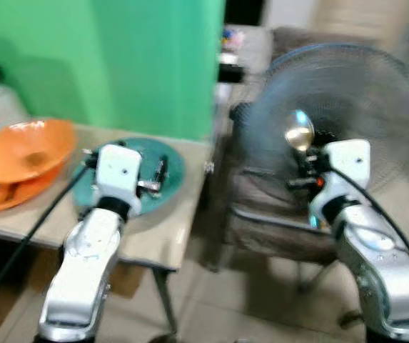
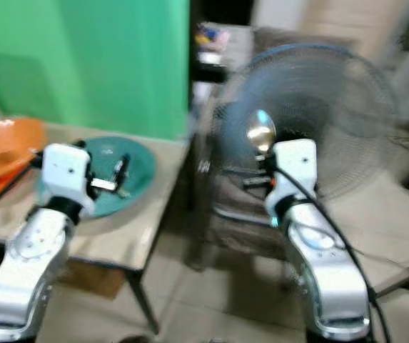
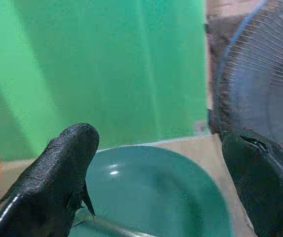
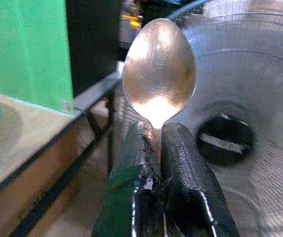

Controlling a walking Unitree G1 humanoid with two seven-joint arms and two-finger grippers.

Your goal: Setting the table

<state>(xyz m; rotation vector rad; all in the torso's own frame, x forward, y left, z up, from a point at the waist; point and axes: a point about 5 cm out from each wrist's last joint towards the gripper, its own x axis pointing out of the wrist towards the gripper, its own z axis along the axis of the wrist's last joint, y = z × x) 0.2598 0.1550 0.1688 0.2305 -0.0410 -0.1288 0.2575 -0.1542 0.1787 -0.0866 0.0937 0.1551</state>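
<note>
Left eye view, blurry: right hand (image 1: 303, 158) is raised off to the right of the beige desk (image 1: 168, 236), in front of a round grey wire-guard fan (image 1: 332, 114), fingers pinched on the neck of a shiny metal spoon (image 1: 298, 133); the bowl stands upright just above the fingertips, catching a bright glint. Left hand (image 1: 160, 171) hovers over a round teal plate (image 1: 172, 161) near the desk's right end, fingers spread. Stacked orange shallow bowls (image 1: 22, 153) sit at the desk's left, just beside the plate, green backdrop (image 1: 118, 57) behind. Right eye view: same layout, spoon (image 2: 260, 132) upright against the fan (image 2: 318, 107), well apart from the teal plate (image 2: 136, 168) on the desk (image 2: 111, 243); left hand (image 2: 120, 171) above the plate. Left wrist view: two black fingers (image 3: 57, 177) wide apart, teal plate (image 3: 156, 192) between and beyond them, glossy with small highlights; a thin pale object lies near the plate's near rim, too blurred to identify. Fan guard (image 3: 264, 84) at the side. Right wrist view: right hand (image 4: 158, 143) fingers pressed together on the spoon (image 4: 158, 69) where bowl meets handle; the bowl is oval, polished, golden-silver, with a bright reflection low down. Desk edge (image 4: 27, 148) beside it, fan hub (image 4: 225, 140) behind.
</note>
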